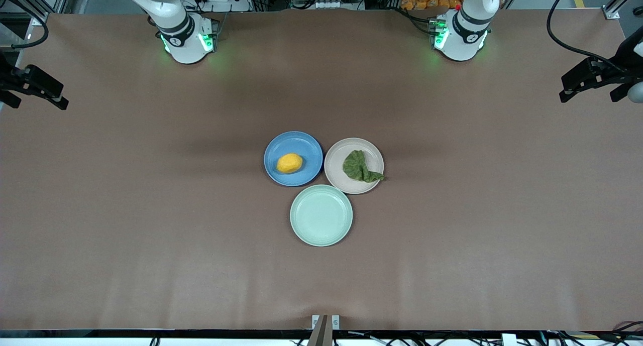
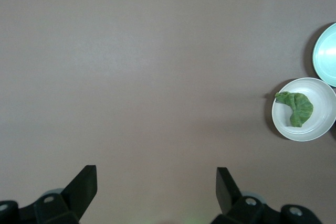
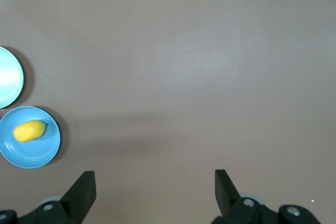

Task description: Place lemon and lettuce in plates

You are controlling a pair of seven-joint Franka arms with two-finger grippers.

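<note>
The yellow-orange lemon [image 1: 290, 163] lies in the blue plate [image 1: 307, 149] at mid-table. The dark green lettuce [image 1: 357, 166] lies in the beige-pink plate [image 1: 335, 169] beside it, toward the left arm's end, its tail over the rim. My left gripper [image 2: 156, 183] is open and empty, high over bare table; its wrist view shows the lettuce [image 2: 296, 107] in the beige plate [image 2: 321, 125]. My right gripper [image 3: 155, 184] is open and empty, high over bare table; its wrist view shows the lemon [image 3: 28, 130] in the blue plate [image 3: 38, 153]. Both grippers show in the front view.
An empty mint-green plate [image 1: 321, 215] sits nearer the front camera, touching both other plates. My black grippers hang over the right arm's end [image 1: 31, 85] and the left arm's end [image 1: 595, 75] of the table. The arm bases [image 1: 187, 34] stand along the table's top edge.
</note>
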